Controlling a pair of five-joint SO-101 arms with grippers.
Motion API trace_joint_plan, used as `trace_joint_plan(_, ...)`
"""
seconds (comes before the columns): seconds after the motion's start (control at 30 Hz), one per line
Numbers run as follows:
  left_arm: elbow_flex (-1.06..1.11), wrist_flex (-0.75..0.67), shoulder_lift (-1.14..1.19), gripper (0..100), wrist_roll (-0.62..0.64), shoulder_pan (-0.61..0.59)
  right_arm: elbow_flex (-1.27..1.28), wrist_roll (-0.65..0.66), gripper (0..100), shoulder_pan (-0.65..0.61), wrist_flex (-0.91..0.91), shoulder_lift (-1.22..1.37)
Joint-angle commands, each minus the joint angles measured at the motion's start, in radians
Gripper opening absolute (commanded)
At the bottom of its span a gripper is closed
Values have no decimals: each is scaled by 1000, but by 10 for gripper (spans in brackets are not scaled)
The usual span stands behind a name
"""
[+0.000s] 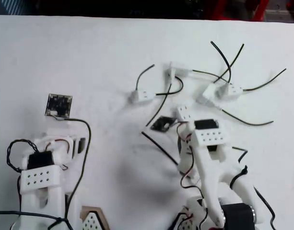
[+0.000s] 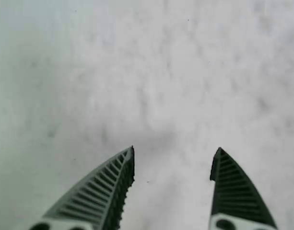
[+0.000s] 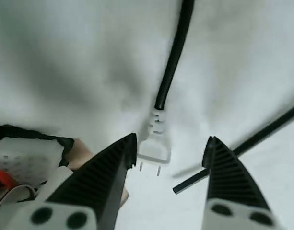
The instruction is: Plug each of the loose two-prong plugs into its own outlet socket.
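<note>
Right fingers [image 3: 113,172] are held apart, a white two-prong plug [image 3: 154,146] lying between them; left fingers [image 2: 113,184] are spread above the desk [image 2: 161,72].

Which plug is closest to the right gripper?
The plug between the right gripper's open fingers, its two prongs showing; the others lie farther off.

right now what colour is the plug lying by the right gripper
White plug on a black cord; it shows best in the right wrist view.
</note>
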Motion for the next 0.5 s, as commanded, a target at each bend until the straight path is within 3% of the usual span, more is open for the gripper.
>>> trace_joint_plan(0.0, -3, -15, -30, 257, -8, -4, 46, 51, 219, 13, -76, -24)
trace_joint_plan(0.23, -3, -15, -30, 257, -9, -4, 160, 55, 211, 12, -220, -24)
trace_joint_plan(0.47, -3, -15, -30, 257, -9, -4, 226, 55, 29, 10, -367, -24)
